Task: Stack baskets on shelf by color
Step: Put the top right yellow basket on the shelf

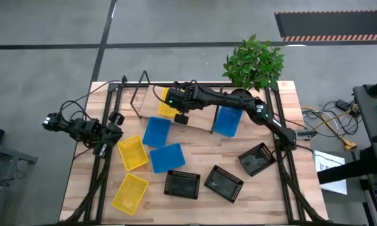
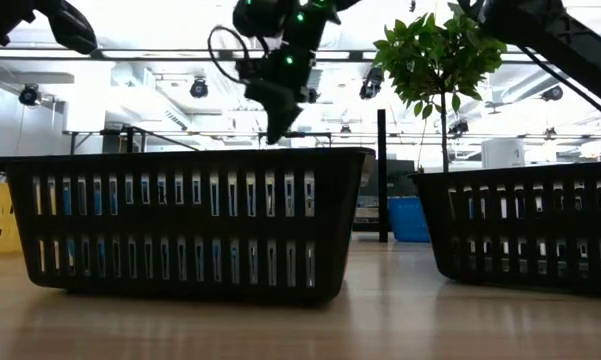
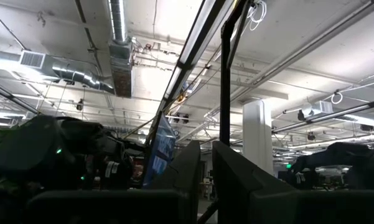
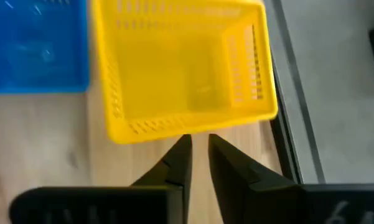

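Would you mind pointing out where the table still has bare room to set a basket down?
Free: the strip between the blue basket and the black basket, and the corner right of that one. Crowded: the front left, around the yellow baskets.

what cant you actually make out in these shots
- High view: the yellow basket on the shelf is mostly covered by the right gripper.
- High view: whether the shelf's blue basket is one or a stack.
- Low view: the black basket blocks the table behind it.
- Left wrist view: the left gripper faces the ceiling, showing no baskets.
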### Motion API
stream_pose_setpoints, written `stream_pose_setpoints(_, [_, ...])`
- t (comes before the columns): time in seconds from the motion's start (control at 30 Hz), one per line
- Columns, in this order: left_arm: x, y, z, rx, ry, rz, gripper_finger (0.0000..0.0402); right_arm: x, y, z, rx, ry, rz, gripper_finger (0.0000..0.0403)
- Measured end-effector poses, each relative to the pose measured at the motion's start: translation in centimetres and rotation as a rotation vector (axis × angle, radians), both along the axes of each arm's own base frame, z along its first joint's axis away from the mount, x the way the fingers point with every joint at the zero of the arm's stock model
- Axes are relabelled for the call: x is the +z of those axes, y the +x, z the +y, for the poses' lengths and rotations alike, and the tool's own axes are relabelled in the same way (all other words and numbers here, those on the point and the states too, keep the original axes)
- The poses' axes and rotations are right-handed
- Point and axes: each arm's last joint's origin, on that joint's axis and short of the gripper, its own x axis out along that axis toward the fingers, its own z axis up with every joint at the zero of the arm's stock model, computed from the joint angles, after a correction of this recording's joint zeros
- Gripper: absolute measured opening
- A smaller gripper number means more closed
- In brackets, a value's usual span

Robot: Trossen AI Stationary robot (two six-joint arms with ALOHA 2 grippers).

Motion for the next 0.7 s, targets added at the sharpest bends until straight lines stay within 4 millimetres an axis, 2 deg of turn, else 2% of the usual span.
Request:
stream_pose_setpoints(0.1, [0.0, 0.0, 0.0, 0.000, 0.000, 0.000, 0.0026, -0.7, -0.6, -0.9, -0.019, 0.014, 0.064, 0.0015])
stream_pose_setpoints(0.3, [0.0, 0.0, 0.0, 0.000, 0.000, 0.000, 0.0026, -1.5, -0.9, -2.3, -0.039, 0.016, 0.085, 0.0009])
stream_pose_setpoints(0.7, [0.0, 0.0, 0.0, 0.000, 0.001, 0.001, 0.0026, -5.0, -0.1, -2.8, 0.017, -0.006, 0.064, 0.0009])
